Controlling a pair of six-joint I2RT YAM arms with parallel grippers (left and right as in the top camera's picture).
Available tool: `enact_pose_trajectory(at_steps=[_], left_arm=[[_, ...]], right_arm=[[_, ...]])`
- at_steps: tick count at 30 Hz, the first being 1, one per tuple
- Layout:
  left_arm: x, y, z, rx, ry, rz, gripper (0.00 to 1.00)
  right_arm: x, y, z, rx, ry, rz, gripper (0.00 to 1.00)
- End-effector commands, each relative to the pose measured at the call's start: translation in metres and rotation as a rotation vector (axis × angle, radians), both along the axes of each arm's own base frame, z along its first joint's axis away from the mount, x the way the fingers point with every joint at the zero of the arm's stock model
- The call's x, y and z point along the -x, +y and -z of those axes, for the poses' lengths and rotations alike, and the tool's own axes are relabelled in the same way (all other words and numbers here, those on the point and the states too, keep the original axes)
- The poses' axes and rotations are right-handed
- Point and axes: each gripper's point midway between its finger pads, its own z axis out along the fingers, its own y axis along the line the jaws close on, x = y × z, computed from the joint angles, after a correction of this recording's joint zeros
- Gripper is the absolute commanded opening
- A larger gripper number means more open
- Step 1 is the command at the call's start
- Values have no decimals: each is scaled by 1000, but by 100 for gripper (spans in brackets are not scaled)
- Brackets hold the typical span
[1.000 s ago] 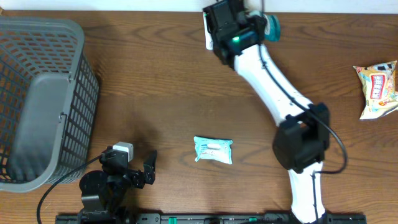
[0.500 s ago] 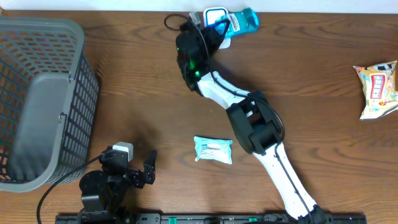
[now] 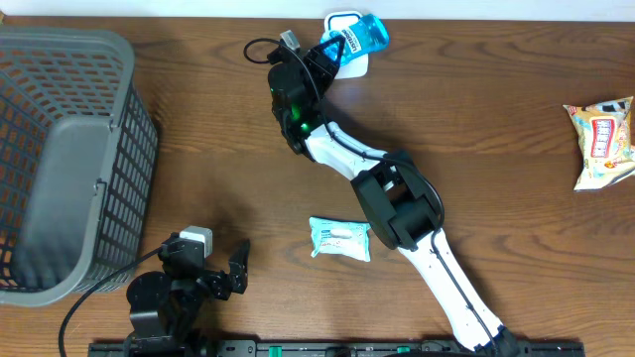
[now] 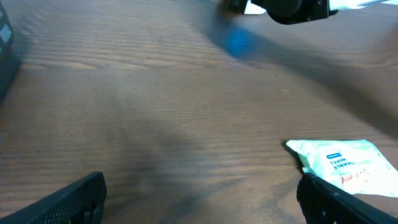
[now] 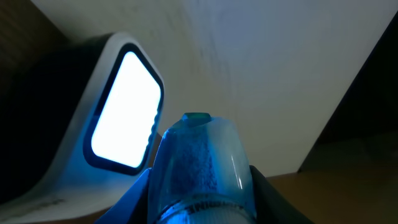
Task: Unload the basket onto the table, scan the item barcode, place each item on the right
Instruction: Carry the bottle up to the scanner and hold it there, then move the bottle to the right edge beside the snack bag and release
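Blue bottle (image 5: 199, 155), pinched by the right gripper (image 5: 199, 210), hung just before the scanner (image 5: 124, 112); a turned-away barcode could have defeated the read.

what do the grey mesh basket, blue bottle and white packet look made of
Grey mesh basket: likely moulded plastic, matt, uniform lattice walls. Blue translucent bottle: probably plastic, light glows through it. White flat packet: seemingly thin plastic film, crinkled sealed edge.

You see the blue bottle (image 5: 200, 168) cut off at the right wrist view's lower edge, only its blue glow from the left wrist, and the snack bag (image 3: 603, 141) clipped overhead.
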Motion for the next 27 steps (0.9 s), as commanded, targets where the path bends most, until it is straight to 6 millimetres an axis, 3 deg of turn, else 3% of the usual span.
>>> enact_pose_trajectory(at_steps=[1, 11, 18, 22, 27], left_arm=[[0, -1, -3, -12, -15, 10, 98], [0, -1, -3, -12, -15, 10, 98], [0, -1, -3, -12, -15, 10, 98], [0, -1, -3, -12, -15, 10, 98], [0, -1, -3, -12, -15, 10, 98]], right_arm=[[-7, 5, -41, -128, -117, -38, 18], [-16, 17, -45, -175, -142, -125, 19], [-20, 5, -59, -124, -152, -100, 18], [-17, -23, -78, -108, -205, 2, 18], [-13, -95, -78, -116, -199, 258, 17]])
